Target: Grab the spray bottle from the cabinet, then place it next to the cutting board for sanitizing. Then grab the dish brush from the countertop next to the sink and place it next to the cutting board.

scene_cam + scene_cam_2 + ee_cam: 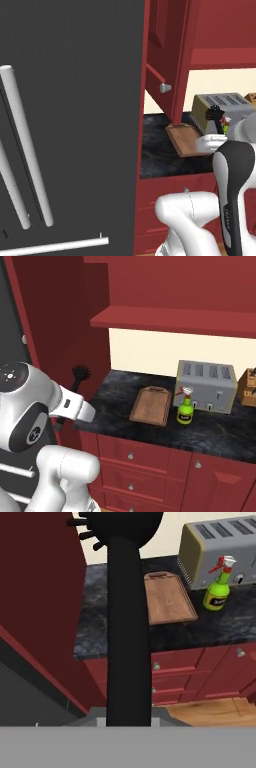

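1. two-finger gripper (pixel 129 719) clamped on long black dish brush (pixel 127 612), handle running straight out ahead.
2. flat brown wooden cutting board (pixel 167 598) lies beyond and right of bristle head.
3. green spray bottle (pixel 218 589) stands just right of board.

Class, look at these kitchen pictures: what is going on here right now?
The robot arm is carrying the black dish brush, clamped in its pincer, held above the floor to the left of the black countertop. The green spray bottle already stands on the countertop between the cutting board and the toaster. The brush has not yet been set down.
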Controlling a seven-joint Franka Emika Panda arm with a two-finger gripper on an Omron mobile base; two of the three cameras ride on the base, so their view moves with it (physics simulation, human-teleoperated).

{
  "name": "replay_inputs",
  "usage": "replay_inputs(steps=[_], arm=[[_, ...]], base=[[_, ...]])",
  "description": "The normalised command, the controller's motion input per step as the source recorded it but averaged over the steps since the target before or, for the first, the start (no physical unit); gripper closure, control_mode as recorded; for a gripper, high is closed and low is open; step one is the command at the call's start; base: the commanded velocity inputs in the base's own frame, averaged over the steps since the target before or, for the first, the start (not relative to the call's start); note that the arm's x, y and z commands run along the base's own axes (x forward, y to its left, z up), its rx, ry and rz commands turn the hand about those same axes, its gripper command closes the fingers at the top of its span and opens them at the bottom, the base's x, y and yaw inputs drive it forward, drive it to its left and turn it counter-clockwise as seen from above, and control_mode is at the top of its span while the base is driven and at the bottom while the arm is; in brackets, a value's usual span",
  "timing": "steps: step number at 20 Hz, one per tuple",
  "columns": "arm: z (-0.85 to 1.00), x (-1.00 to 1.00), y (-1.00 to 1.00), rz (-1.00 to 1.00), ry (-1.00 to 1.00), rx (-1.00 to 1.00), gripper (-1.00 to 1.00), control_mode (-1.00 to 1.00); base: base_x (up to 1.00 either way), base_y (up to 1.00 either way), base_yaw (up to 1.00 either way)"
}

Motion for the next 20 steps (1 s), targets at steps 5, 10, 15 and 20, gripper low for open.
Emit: replay_inputs(steps=[5, 10, 15, 20], arm=[[-0.09, 0.43, -0.28, 0.12, 0.08, 0.03, 1.00, -1.00], [-0.18, 0.61, -0.14, 0.11, 0.05, 0.02, 1.00, -1.00], [-0.43, 0.71, 0.03, 0.05, 0.00, 0.00, 1.00, -1.00], [-0.50, 0.69, 0.00, 0.10, 0.01, 0.00, 1.00, -1.00]], base=[[0.11, -0.06, 0.02], [0.00, 0.00, 0.00], [0.00, 0.00, 0.00], [0.00, 0.00, 0.00]])
